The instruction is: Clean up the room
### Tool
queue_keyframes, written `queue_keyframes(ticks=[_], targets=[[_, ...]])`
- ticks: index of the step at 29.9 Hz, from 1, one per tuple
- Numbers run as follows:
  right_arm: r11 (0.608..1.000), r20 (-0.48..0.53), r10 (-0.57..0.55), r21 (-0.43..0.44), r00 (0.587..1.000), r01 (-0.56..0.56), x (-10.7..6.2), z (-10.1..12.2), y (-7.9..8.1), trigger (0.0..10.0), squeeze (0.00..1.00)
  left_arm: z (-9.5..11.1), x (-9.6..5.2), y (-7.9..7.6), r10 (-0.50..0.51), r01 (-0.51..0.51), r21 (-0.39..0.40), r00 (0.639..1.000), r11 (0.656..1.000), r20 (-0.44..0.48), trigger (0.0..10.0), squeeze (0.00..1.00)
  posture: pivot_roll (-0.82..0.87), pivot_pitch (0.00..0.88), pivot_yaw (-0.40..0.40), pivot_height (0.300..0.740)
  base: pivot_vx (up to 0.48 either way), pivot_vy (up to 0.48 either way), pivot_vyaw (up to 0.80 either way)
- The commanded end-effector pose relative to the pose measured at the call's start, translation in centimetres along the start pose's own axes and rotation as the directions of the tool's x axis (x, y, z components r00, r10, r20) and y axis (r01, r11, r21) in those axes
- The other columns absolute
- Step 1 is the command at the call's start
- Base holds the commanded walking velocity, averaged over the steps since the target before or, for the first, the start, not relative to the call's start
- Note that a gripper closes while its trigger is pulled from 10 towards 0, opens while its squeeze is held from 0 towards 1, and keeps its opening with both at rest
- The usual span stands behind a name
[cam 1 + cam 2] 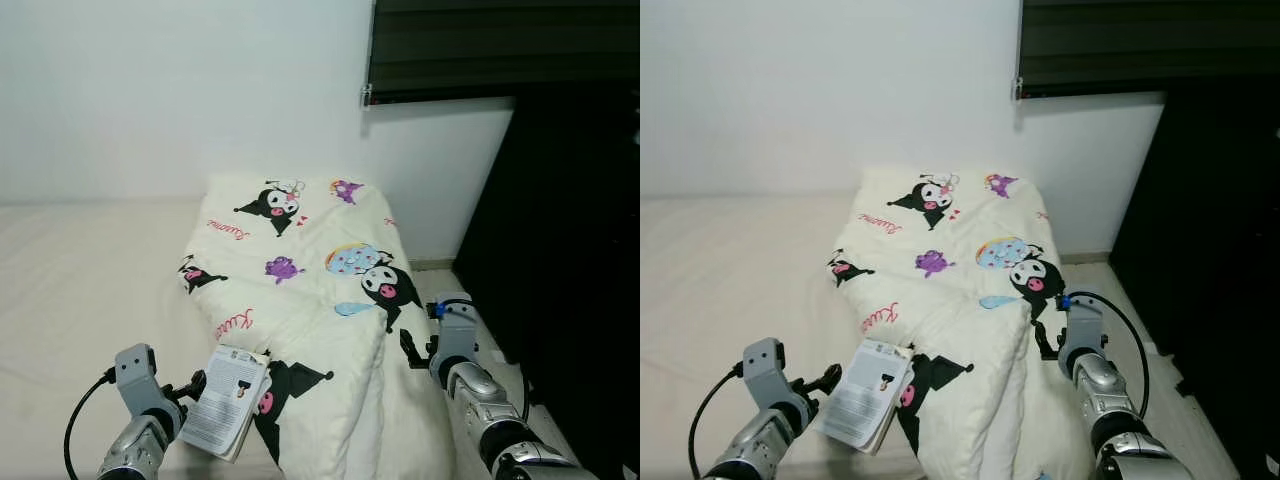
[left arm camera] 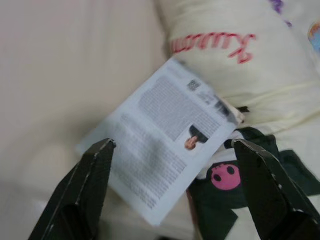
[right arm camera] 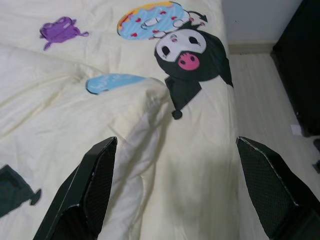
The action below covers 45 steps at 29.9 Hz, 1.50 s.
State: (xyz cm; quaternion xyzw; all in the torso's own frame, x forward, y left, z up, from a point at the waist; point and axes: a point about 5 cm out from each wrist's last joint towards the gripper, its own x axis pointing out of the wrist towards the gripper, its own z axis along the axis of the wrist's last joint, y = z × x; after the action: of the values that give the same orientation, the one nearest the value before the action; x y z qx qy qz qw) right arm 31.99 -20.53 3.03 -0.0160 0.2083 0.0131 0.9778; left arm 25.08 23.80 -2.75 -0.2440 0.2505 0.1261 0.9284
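1. A folded cream comforter (image 1: 300, 290), printed with black cartoon characters, a purple figure and red script, lies on a beige mattress (image 1: 80, 290) set against a white wall (image 1: 180, 90).
2. A white booklet (image 1: 228, 400) with dense printed text and a small picture rests tilted at the comforter's near left edge, partly on the comforter and partly over the mattress.
3. The left gripper (image 2: 172, 192) hovers just short of the booklet with its two black fingers (image 2: 82, 190) spread wide apart, one on each side of the booklet's lower half in the left wrist view; nothing is held.
4. The right gripper (image 3: 175, 192) hangs above the right side of the comforter, near the thick fold (image 3: 145, 125) and the black character with a pink nose (image 3: 192, 55); its fingers (image 3: 87, 190) are also spread wide and hold nothing.
5. To the right of the mattress, a strip of pale floor (image 3: 265, 95) runs beside a tall dark cabinet (image 1: 570, 250).
6. A dark window blind (image 1: 500, 45) sits high on the wall above the cabinet side.
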Motion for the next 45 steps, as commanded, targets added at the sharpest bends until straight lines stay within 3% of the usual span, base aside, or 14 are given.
queue_keyframes(ticks=[1,9,15,16,23,31,40,45], targets=[[1.0,0.002,0.015,-0.016,1.0,-0.015,0.2,0.4,0.3,10.0,0.0,-1.0,-0.7,1.6,0.031,-0.036,-0.114,0.998,0.993,-0.047,10.0,0.0,-0.1,0.0,0.013,0.725,0.0,0.0,0.0],[1.0,0.023,0.027,-0.011,0.999,-0.027,0.4,1.4,0.4,10.0,0.0,-3.8,-1.3,1.0,-0.005,-0.025,-0.199,0.989,0.98,-0.149,10.0,0.0,-0.11,0.0,0.008,0.7,0.0,0.0,0.0],[0.999,0.03,0.033,-0.013,0.999,-0.033,0.5,1.7,0.5,10.0,0.0,-4.4,-1.2,0.5,0.004,-0.041,-0.213,0.986,0.976,-0.168,10.0,0.0,-0.11,0.0,0.008,0.69,0.0,0.0,0.0],[0.999,0.035,0.04,-0.01,0.999,-0.04,0.6,1.9,0.7,10.0,0.0,-4.5,-1.1,0.1,0.0,-0.043,-0.25,0.985,0.967,-0.171,10.0,0.0,-0.11,0.0,0.003,0.685,0.0,0.0,0.0],[0.997,0.066,0.071,-0.015,0.995,-0.07,0.8,3.1,1.0,10.0,0.0,-4.2,-0.6,-1.2,-0.004,-0.05,-0.336,0.987,0.941,-0.159,10.0,0.0,-0.11,0.0,-0.009,0.66,0.0,0.0,0.0],[0.994,0.097,0.109,-0.018,0.989,-0.108,1.0,3.8,1.8,10.0,0.0,-4.1,-0.4,-1.8,-0.027,-0.028,-0.34,0.987,0.94,-0.155,10.0,0.0,-0.11,0.0,-0.01,0.63,0.0,0.0,0.0],[0.985,0.106,0.173,-0.023,0.979,-0.172,1.0,3.8,3.0,10.0,0.0,-2.8,0.0,-1.8,-0.04,0.003,-0.382,0.995,0.924,-0.087,10.0,0.0,-0.11,0.0,-0.015,0.595,0.0,0.0,0.0],[0.978,0.131,0.21,-0.028,0.969,-0.208,0.9,4.2,3.5,10.0,0.0,-2.6,0.1,-2.3,-0.064,0.031,-0.459,0.996,0.888,-0.056,10.0,0.0,-0.11,0.0,-0.014,0.57,0.0,0.0,0.0]])
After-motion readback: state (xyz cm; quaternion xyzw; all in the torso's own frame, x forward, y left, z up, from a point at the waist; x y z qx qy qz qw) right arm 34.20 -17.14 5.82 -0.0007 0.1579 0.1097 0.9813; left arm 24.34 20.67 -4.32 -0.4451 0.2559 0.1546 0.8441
